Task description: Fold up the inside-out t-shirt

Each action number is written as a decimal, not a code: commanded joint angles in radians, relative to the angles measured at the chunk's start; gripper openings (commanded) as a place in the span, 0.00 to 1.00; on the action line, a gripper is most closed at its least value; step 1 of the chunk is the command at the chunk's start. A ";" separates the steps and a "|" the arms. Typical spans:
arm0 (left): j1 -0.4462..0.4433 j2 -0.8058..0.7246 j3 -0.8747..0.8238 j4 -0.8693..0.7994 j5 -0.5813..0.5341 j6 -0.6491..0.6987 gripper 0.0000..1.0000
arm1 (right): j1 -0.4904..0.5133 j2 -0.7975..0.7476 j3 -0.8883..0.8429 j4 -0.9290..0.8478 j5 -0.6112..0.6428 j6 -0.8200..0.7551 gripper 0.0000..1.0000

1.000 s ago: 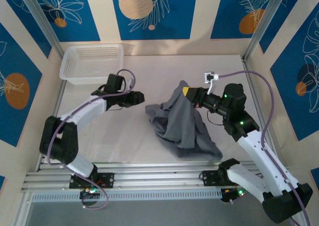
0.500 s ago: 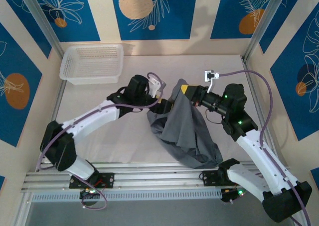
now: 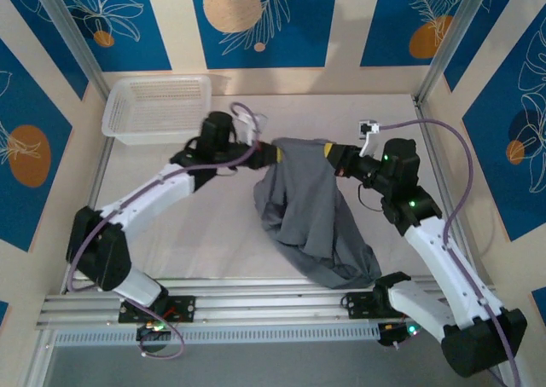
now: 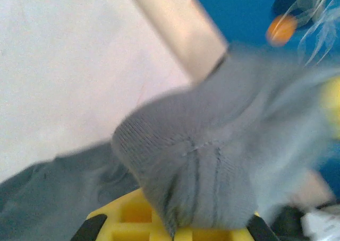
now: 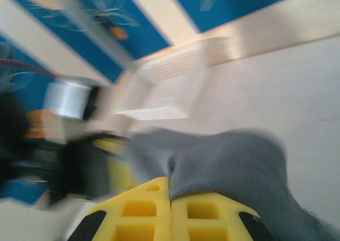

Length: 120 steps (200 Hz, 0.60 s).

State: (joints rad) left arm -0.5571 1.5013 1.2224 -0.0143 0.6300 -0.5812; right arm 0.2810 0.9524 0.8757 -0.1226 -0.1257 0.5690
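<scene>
The inside-out t-shirt [image 3: 316,212] is a slate-grey cloth hanging between both arms, its lower part bunched on the table toward the front. My left gripper [image 3: 275,153] is shut on the shirt's upper left edge; the left wrist view has grey ribbed fabric [image 4: 212,166] pinched between the yellow fingers [image 4: 127,222]. My right gripper [image 3: 329,154] is shut on the upper right edge, and in the right wrist view the cloth [image 5: 244,166] comes out from between the closed yellow fingers [image 5: 143,212]. The top edge is stretched between the two grippers above the table.
A white mesh basket [image 3: 159,107] stands at the back left of the table, also seen blurred in the right wrist view as the basket [image 5: 164,89]. Blue and cream panels wall the table [image 3: 188,225] on three sides. An aluminium rail [image 3: 256,297] runs along the front.
My left gripper reached right to the shirt, closed on its upper edge and pulled it left and back. The right gripper kept its hold, and the shirt's top edge is now stretched wider.
</scene>
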 commanded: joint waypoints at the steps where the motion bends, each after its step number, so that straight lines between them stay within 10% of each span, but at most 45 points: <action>1: 0.017 -0.104 0.102 0.022 0.148 -0.161 0.00 | -0.026 0.153 0.043 -0.166 0.100 -0.208 0.00; 30: 0.008 -0.133 0.231 -0.302 0.037 -0.005 0.00 | -0.015 0.215 0.164 -0.159 0.003 -0.171 0.01; 58: 0.009 -0.151 0.230 -0.360 -0.053 -0.001 0.00 | 0.038 0.115 0.233 -0.113 0.004 -0.125 0.40; 120: 0.008 -0.138 0.234 -0.351 -0.103 -0.056 0.00 | 0.557 0.034 0.074 0.006 0.480 -0.205 0.53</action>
State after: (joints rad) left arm -0.5526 1.3655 1.4197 -0.3630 0.5598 -0.6197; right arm 0.6956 0.9184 1.0233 -0.1432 0.0677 0.4118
